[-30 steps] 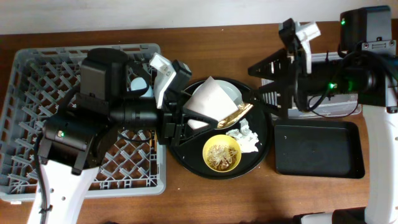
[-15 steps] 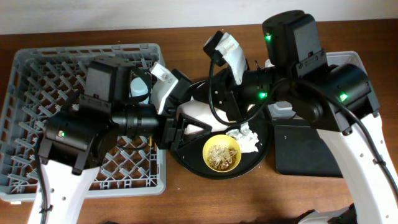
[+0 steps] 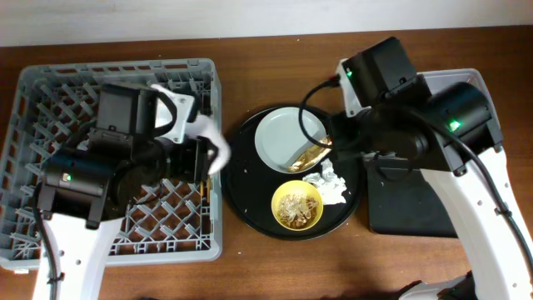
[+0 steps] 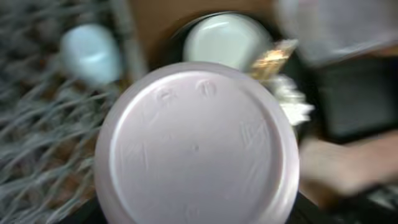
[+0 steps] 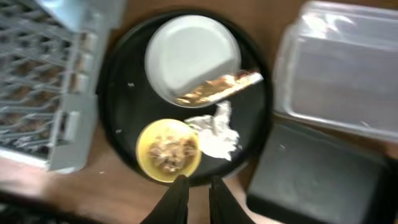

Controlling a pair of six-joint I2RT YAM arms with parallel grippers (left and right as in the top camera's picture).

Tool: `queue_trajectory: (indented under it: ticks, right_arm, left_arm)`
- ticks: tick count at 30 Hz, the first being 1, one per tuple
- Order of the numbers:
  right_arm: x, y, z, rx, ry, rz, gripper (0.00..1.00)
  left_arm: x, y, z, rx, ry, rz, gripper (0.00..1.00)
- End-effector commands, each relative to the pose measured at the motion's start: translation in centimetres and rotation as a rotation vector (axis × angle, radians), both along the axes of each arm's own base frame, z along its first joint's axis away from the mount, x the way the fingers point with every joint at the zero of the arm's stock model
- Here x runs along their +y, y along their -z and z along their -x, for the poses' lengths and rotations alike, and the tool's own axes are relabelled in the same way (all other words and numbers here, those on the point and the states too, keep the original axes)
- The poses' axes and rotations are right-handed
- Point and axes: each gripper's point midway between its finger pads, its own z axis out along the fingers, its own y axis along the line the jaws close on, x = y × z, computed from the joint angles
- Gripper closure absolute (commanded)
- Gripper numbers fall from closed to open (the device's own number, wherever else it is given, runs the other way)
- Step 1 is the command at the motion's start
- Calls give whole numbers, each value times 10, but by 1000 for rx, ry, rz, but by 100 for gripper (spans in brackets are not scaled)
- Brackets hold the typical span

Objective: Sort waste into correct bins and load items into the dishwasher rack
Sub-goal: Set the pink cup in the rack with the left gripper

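Brown wooden table (image 3: 275,267), grey rack (image 3: 33,108), round black tray (image 3: 250,208), pale wall (image 3: 166,17)

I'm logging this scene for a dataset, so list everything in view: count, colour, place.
dishwasher rack: one, grey, left.
round tray: one, black, centre.
plate: one, pale grey-green, on the tray's far side.
wrapper: one, gold-brown, across the plate's edge.
napkin: one, white, on the tray's right.
bowl: one, yellow, holding beige scraps, tray front.
pink cup: one, at the left gripper.
blue cup: one, in the rack.
clear tub: one, right.
black bin: one, beside the tub.
right gripper: over the tray's far right side.
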Motion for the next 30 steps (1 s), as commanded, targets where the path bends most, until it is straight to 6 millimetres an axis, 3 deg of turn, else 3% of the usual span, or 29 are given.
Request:
queue_trajectory:
  ticks: [1, 2, 7, 10, 14, 19, 20, 21, 22, 23, 26, 29, 30]
  right_arm:
    - [-15, -1, -5, -27, 78, 65, 84]
    - [-15, 0, -4, -25, 78, 66, 84]
    - [-23, 2, -1, -13, 89, 105, 84]
    - [-23, 2, 0, -12, 89, 105, 83]
    - [-25, 3, 2, 0, 88, 113, 83]
    - [-24, 3, 2, 1, 88, 112, 82]
    - [-24, 3, 2, 1, 88, 112, 82]
    - [-24, 4, 3, 1, 88, 112, 78]
    - [-25, 4, 3, 2, 88, 112, 77]
    - [-25, 4, 4, 6, 87, 115, 77]
    - [-25, 4, 4, 9, 87, 117, 77]
    - [-26, 5, 6, 15, 87, 121, 77]
    - [-26, 5, 6, 15, 87, 121, 77]
  left_arm:
    - [46, 49, -13, 80, -233, -209, 82]
    - [43, 75, -24, 112, -230, -223, 82]
    - [41, 155, -59, 257, -249, -313, 81]
    - [45, 186, -66, 323, -255, -368, 81]
    - [77, 186, -75, 333, -368, -330, 83]
    - [76, 177, -75, 327, -373, -257, 82]
    - [76, 174, -74, 317, -374, -253, 78]
    - [76, 170, -74, 306, -375, -250, 60]
    - [76, 167, -74, 299, -376, -247, 27]
    - [76, 167, -74, 300, -376, -248, 1]
    - [77, 169, -70, 316, -376, -257, 1]
    - [78, 186, -71, 320, -378, -265, 1]
    - [77, 194, -67, 338, -373, -261, 7]
